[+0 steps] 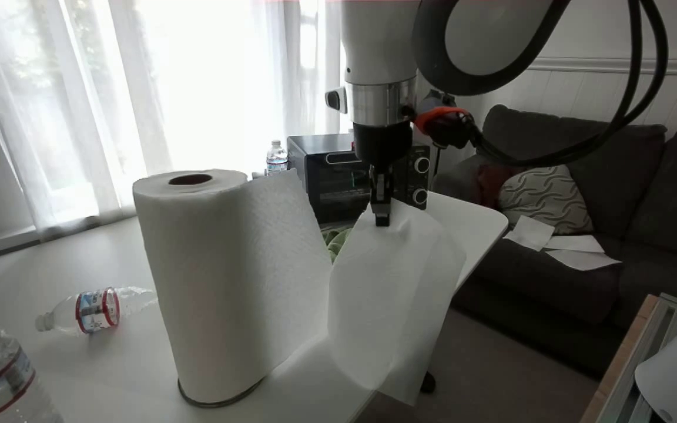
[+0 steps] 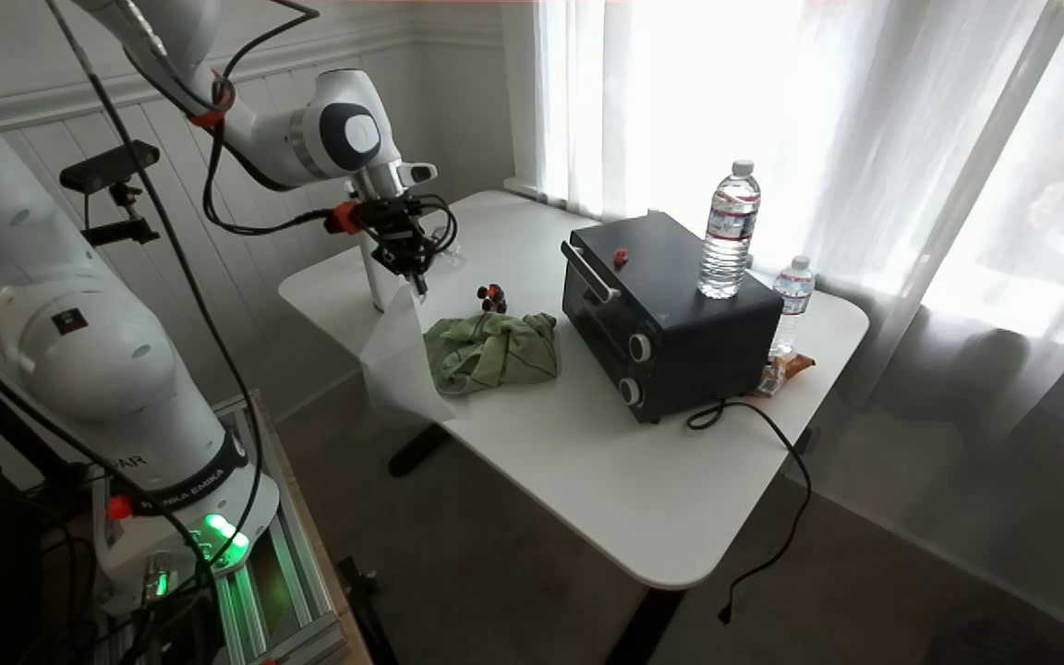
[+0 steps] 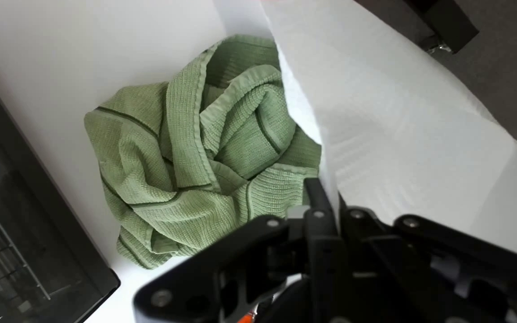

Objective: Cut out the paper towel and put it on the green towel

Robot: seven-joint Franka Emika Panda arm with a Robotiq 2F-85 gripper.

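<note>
The arm [image 2: 264, 140] stands tall on its base [image 2: 183, 531] and reaches down over the counter [image 2: 606, 462]. Its last part points almost straight down, and the tool [image 1: 381, 220] is at the very bottom. The tool is squeezed tight, pinching the top of a thin white sheet [image 1: 388, 294]. The sheet hangs from it like a flag, and its low end pokes out past the counter's edge.

The paper roll [image 1: 206, 282] stands up on the counter, with a loose flap [image 1: 288, 252] of its paper sticking out toward the sheet. I can't tell if the flap and the sheet are joined. The green towel [image 3: 186, 166] lies all bunched up near them, in front of the black oven [image 2: 689, 332]. Seen from the wrist, the sheet hides one side of the green towel.

A black band [image 2: 215, 475] goes around the base. I can read "EMIKA" on it, but the start of the word before is covered. Some letters above it end in "AR". A green light [image 2: 227, 536] shines low down there.

A bottle [image 2: 729, 245] on the oven, a small bottle [image 2: 791, 305] just beside the oven and a fallen bottle [image 1: 100, 308] all have labels [image 2: 732, 222] with red on them. The words there are too small for me to read.
</note>
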